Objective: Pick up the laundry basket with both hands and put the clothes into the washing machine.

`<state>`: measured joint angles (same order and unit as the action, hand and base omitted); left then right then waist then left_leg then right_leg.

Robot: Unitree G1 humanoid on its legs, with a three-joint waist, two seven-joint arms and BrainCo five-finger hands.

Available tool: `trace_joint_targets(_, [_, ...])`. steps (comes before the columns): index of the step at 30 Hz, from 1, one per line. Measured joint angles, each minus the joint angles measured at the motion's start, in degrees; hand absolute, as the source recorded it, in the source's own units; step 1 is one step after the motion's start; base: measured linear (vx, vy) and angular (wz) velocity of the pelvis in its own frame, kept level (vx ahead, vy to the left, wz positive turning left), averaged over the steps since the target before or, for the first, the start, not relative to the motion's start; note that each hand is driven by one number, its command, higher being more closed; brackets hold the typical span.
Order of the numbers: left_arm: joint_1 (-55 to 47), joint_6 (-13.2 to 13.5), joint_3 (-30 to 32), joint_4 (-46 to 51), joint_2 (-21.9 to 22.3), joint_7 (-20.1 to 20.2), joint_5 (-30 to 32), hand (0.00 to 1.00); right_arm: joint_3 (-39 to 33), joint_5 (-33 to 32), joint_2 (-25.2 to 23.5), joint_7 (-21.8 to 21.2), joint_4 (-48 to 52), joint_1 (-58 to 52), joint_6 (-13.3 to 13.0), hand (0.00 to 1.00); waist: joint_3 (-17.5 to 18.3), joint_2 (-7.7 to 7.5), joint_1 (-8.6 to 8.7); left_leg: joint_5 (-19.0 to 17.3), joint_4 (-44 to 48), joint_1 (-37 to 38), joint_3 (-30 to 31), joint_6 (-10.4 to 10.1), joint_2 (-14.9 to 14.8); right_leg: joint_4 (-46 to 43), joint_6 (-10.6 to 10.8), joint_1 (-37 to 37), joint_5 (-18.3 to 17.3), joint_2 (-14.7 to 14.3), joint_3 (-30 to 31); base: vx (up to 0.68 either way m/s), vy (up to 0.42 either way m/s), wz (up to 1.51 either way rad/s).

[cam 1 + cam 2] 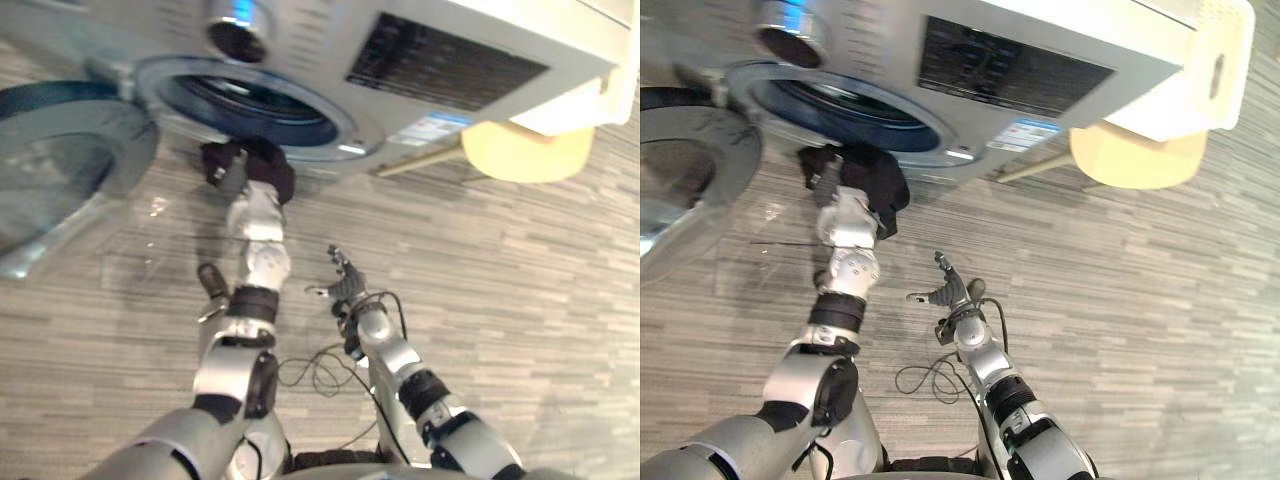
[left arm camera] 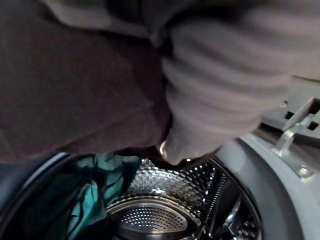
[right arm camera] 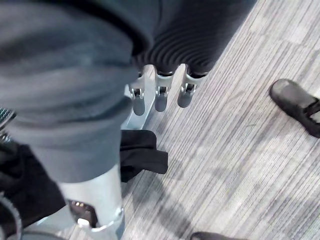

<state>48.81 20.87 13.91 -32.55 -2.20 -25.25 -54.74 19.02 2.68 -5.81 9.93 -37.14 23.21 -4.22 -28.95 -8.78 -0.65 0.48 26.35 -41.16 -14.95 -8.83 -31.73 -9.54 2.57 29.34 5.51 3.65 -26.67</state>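
Item: washing machine (image 1: 420,70), front-loading, round door (image 1: 60,170) swung wide to the robot's left, drum mouth (image 1: 260,105) exposed. Contents: one teal garment (image 2: 95,195) lying inside the steel drum. Item in transit: dark garment (image 3: 142,155), bunched around the left hand (image 1: 232,172) at the lower lip of the mouth, part of it hanging outside above the floor (image 1: 500,300). The left fingers are buried in cloth, so how far they close cannot be told. Right hand (image 1: 340,283): high above the floor, well apart from the machine, fingers (image 3: 157,95) straight and spread, holding nothing. Hazard, as judged: letting go this near the lip would drop the garment to the floor, and the trailing fold may catch on the rim.
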Motion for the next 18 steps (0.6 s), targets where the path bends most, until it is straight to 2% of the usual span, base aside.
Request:
trace_joint_targets(3, [1.88, 0.37, 4.34, 0.01, -3.29, -0.24, -1.1, 1.0, -0.35, -0.57, 1.7, -0.26, 0.01, -0.1, -0.7, 0.0, 0.14, -1.26, 0.44, -0.03, 0.43, -0.28, 0.79, -0.01, -1.26, 0.1, -0.1, 0.59, 0.06, -1.47, 0.45, 0.11, -0.07, -0.36])
trace_joint_targets(4, [2.81, 0.91, 6.39, -0.01, -4.75, -0.76, -1.46, 1.0, -1.27, -1.11, 2.68, -0.32, 0.02, -0.14, -1.13, 0.0, 0.26, -1.5, 1.25, -0.04, 0.93, -1.25, 1.45, 0.01, -1.29, -0.69, -0.6, 1.22, -0.28, -1.37, 0.09, 0.09, 0.001, 0.0])
trace_joint_targets(6, [4.82, 1.64, 7.39, -1.25, -6.71, -1.23, -2.43, 1.0, -2.04, -1.21, 3.36, -0.31, 0.23, -0.2, -1.75, 0.0, 0.58, -1.99, 1.63, -0.01, 0.95, -2.4, 1.58, 0.03, -0.85, -1.76, -0.69, 2.64, -0.4, -0.72, -0.31, 0.06, 0.04, 0.1])
trace_joint_targets(7, [6.67, 2.09, 7.57, -2.57, -7.98, -1.35, -3.22, 1.0, -2.75, -1.67, 3.81, -0.28, 0.22, -0.1, -1.93, 0.0, 0.85, -2.57, 2.02, 0.55, 0.0, -3.14, 1.4, 0.66, 0.3, -2.38, -0.86, 3.66, -0.87, 0.36, -0.7, 0.03, 0.059, 0.45])
trace_joint_targets(9, [12.14, 2.24, 7.55, -5.51, -11.37, -2.51, -3.55, 1.0, -4.23, -2.23, 4.1, -0.16, 0.33, 0.66, -1.98, 0.0, 1.04, -3.63, 4.67, 5.98, -7.36, -3.44, -0.75, 2.43, 5.0, -2.83, -0.82, 5.39, -0.88, 4.28, -3.53, 0.0, 0.046, 0.91])
trace_joint_targets(10, [13.5, 2.27, 7.55, -5.91, -12.0, -2.9, -3.55, 1.0, -4.62, -2.27, 4.06, -0.09, 0.54, 0.73, -2.04, 0.0, 1.13, -3.76, 5.19, 7.33, -9.68, -3.24, -1.31, 2.5, 5.99, -2.99, -0.82, 5.98, -0.88, 4.96, -4.18, -0.02, 0.013, 0.71])
trace_joint_targets(11, [15.44, 2.52, 7.56, -6.06, -12.88, -3.45, -3.55, 1.0, -4.64, -2.37, 3.77, -0.04, 0.85, 1.03, -2.08, 0.0, 1.46, -4.23, 4.81, 8.75, -12.17, -3.14, -1.77, 2.29, 6.82, -3.18, -0.81, 6.94, -0.88, 5.55, -4.49, -0.03, -0.019, 0.28])
trace_joint_targets(12, [16.02, 3.16, 7.64, -5.93, -14.91, -3.83, -3.6, 1.0, -4.48, -2.59, 3.05, -0.03, 2.42, 1.11, -2.06, 0.0, 1.51, -4.31, 4.38, 8.95, -12.06, -3.64, -1.72, 2.25, 6.61, -3.57, -0.82, 7.54, -0.89, 5.51, -4.51, -0.02, -0.033, 0.05])
trace_joint_targets(14, [16.01, 3.54, 8.36, -4.49, -16.3, -5.13, -4.52, 1.0, -4.4, -3.02, 1.96, -0.02, 7.69, 0.56, -2.24, 0.0, 1.52, -4.33, 4.28, 8.2, -9.33, -5.27, -1.62, 2.42, 5.65, -5.88, -1.15, 8.98, -1.52, 5.72, -4.48, -0.02, -0.035, -0.15])
trace_joint_targets(18, [17.97, 5.36, 7.87, 5.76, -14.3, -6.28, -6.03, 1.0, -3.36, -5.08, 1.68, 0.33, 22.33, -2.92, -4.56, 0.0, 1.58, -4.41, 4.64, 4.24, -0.4, -13.83, 1.49, 2.65, 2.98, -13.42, -0.71, 14.84, -5.65, 7.28, -5.0, -0.05, 0.002, -0.12])
